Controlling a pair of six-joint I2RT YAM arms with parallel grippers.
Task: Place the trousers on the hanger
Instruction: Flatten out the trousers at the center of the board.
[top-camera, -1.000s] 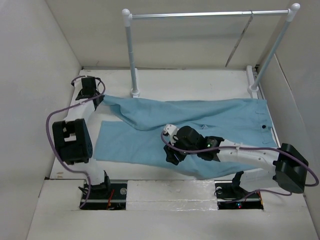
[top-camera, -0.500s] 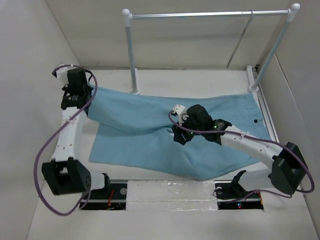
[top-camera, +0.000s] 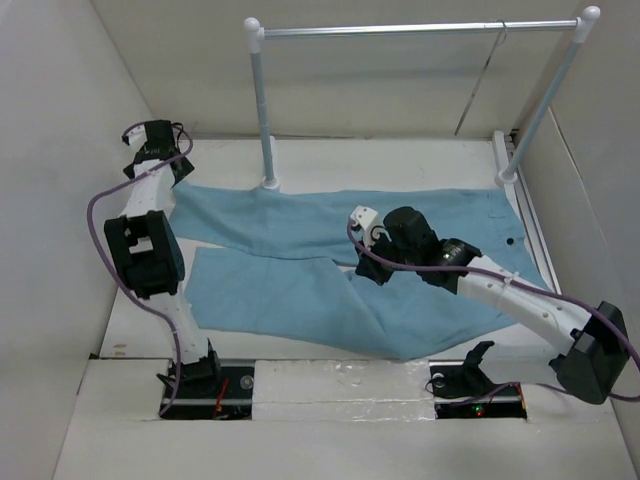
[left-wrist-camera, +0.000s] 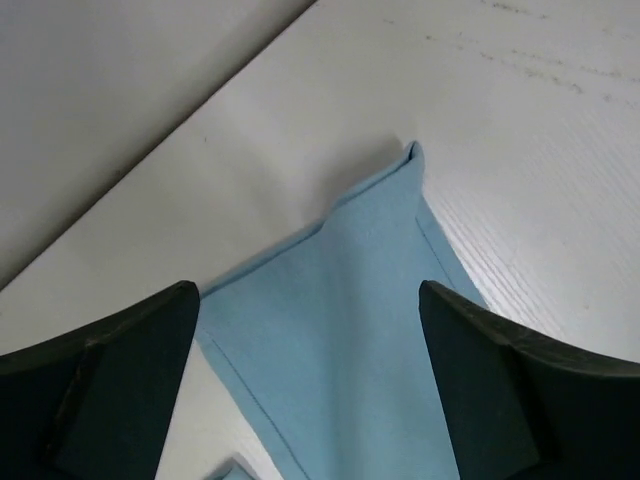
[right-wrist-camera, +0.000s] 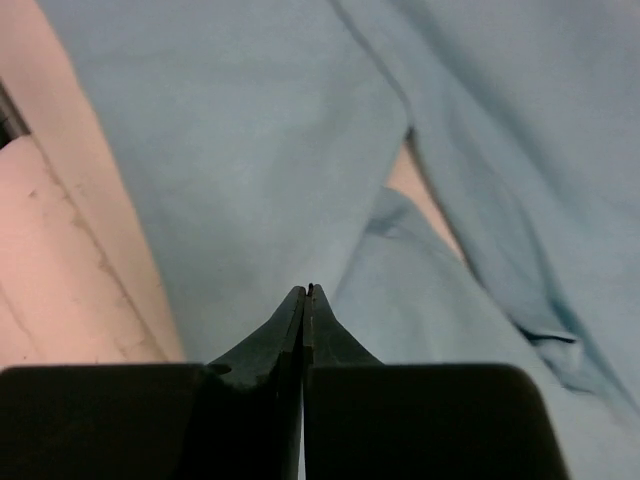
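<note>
The light blue trousers (top-camera: 300, 290) lie spread flat on the white table, waistband at the right and both legs running left. The thin wire hanger (top-camera: 480, 85) hangs from the rail at the back right. My left gripper (top-camera: 158, 160) hovers at the far left corner, above the hem corner of the upper leg (left-wrist-camera: 350, 330). It is open (left-wrist-camera: 308, 300) and nothing sits between its fingers. My right gripper (top-camera: 365, 265) is over the crotch area, where the two legs part (right-wrist-camera: 250, 150). Its jaws are pressed together (right-wrist-camera: 306, 290) well above the cloth, with no fabric seen pinched.
A rack with white posts (top-camera: 262, 110) and a silver bar (top-camera: 400, 30) stands along the back of the table. White walls close in the left, right and rear sides. The right post (top-camera: 545, 100) leans near the waistband end.
The left gripper has let go of the upper leg's hem and opened, leaving that leg flat. The right gripper has shut and shifted slightly right over the trousers.
</note>
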